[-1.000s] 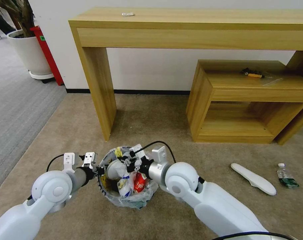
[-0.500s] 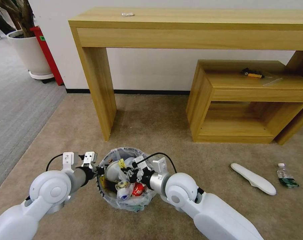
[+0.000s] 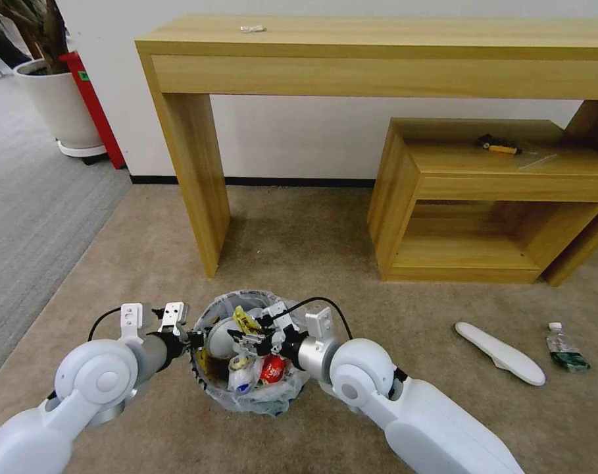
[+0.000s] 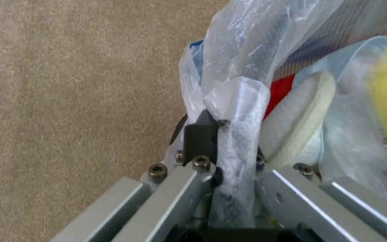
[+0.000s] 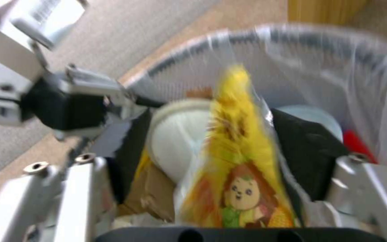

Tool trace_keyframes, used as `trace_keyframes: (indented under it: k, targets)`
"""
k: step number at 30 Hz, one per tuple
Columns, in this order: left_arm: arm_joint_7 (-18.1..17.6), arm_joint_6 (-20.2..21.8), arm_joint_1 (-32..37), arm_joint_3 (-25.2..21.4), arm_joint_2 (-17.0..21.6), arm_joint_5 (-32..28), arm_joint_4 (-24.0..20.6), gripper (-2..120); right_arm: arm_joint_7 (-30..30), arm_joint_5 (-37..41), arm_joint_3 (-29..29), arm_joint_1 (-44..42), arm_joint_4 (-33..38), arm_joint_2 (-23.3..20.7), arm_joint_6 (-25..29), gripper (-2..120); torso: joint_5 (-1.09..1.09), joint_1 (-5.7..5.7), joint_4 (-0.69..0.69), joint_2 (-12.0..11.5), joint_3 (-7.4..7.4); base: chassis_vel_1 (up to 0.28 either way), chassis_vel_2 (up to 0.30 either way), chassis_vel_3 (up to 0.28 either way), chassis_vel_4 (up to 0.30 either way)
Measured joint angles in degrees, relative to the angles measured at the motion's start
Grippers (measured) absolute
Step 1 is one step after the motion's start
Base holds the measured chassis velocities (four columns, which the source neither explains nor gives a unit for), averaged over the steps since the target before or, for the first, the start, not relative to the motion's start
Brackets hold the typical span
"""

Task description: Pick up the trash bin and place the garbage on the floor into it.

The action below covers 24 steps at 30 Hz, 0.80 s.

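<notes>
The trash bin point(image 3: 262, 395) stands on the beige floor point(image 3: 299, 250) just in front of me, lined with a clear bag and holding litter. My left gripper point(image 3: 195, 340) is shut on its left rim point(image 4: 236, 101), pinching rim and bag. The right gripper point(image 3: 247, 341) hangs open over the bin's mouth point(image 5: 292, 37). A yellow snack packet point(image 5: 231, 148) stands between its fingers and leans on one pad point(image 5: 307, 148). A white slipper point(image 5: 175, 141) and red wrappers lie inside. More garbage lies at the right: another white slipper point(image 3: 499, 352) and a clear bottle point(image 3: 564, 350).
A long wooden console table point(image 3: 377, 56) stands against the wall, its left leg point(image 3: 197, 178) close behind the bin. A low wooden shelf unit point(image 3: 489, 197) sits to the right. A white planter point(image 3: 58, 105) and grey striped carpet point(image 3: 29, 217) are at the left.
The right gripper has come down and back over the bin, bringing the yellow packet lower into its mouth. The left gripper keeps its hold on the rim.
</notes>
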Motion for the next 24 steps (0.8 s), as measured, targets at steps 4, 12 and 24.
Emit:
trace_keyframes:
  k: [4,12,24]
  targets:
    - [0.1,0.0,0.2,0.0,0.1,0.0,0.1,0,-2.3,-0.7,1.1,-0.2,1.1,-0.3,1.4,89,0.00,0.00,0.00,0.0,0.00,0.000,0.000,0.000,0.000]
    - [0.2,0.0,0.6,-0.7,0.6,-0.3,0.6,0,-3.7,-0.7,3.6,-0.8,4.5,-1.9,4.2,100,0.00,0.00,0.00,0.0,0.00,0.000,0.000,0.000,0.000]
    - [2.1,0.0,4.6,-3.3,0.2,2.9,0.6,0,-1.0,-6.3,19.7,-9.4,8.0,-8.8,6.9,100,0.01,0.00,0.00,0.0,0.00,0.000,0.000,0.000,0.000]
